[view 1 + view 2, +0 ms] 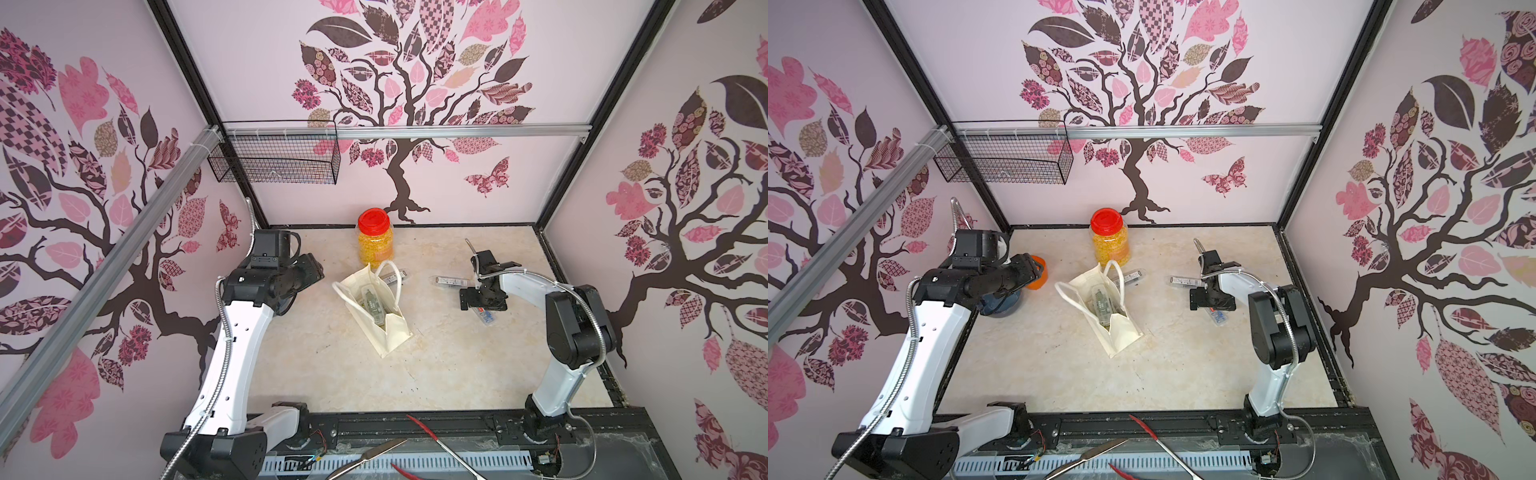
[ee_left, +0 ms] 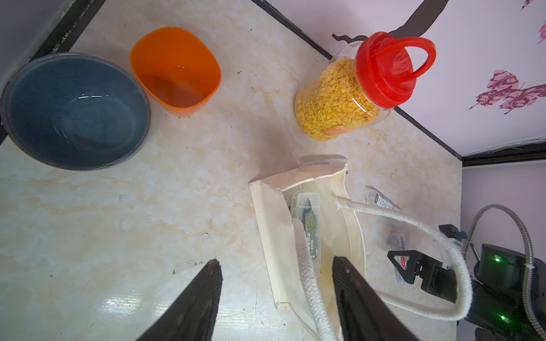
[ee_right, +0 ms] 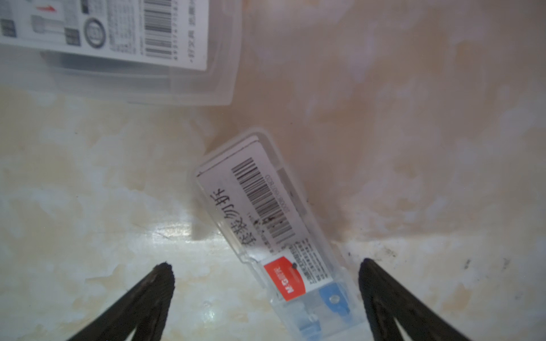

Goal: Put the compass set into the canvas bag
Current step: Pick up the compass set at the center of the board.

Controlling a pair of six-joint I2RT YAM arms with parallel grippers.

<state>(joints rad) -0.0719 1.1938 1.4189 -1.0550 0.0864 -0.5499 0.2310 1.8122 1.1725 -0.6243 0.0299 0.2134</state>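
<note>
Left gripper [image 2: 277, 261]: hovering at 9 o'clock of canvas bag [image 1: 392, 338], jaws spread, gripping nothing. Compass set [image 1: 372, 305]: lying on table, under right gripper. Right gripper [image 3: 267, 263]: hanging at 3 o'clock, jaws wide, poised over clear case [image 3: 266, 212] lying on table [image 1: 457, 374].

In both top views the lower half of the table [image 1: 457, 374] lies bare, open to either arm. At centre the bag [image 1: 376, 309] gapes, a rope handle [image 2: 307, 280] lying across part of its mouth; the jar [image 1: 375, 243] stands just above it. Bowl [image 2: 74, 112] and orange cup [image 2: 177, 68] fill the left edge; a long case [image 1: 449, 281] and small case [image 3: 274, 230] lie at right.
</note>
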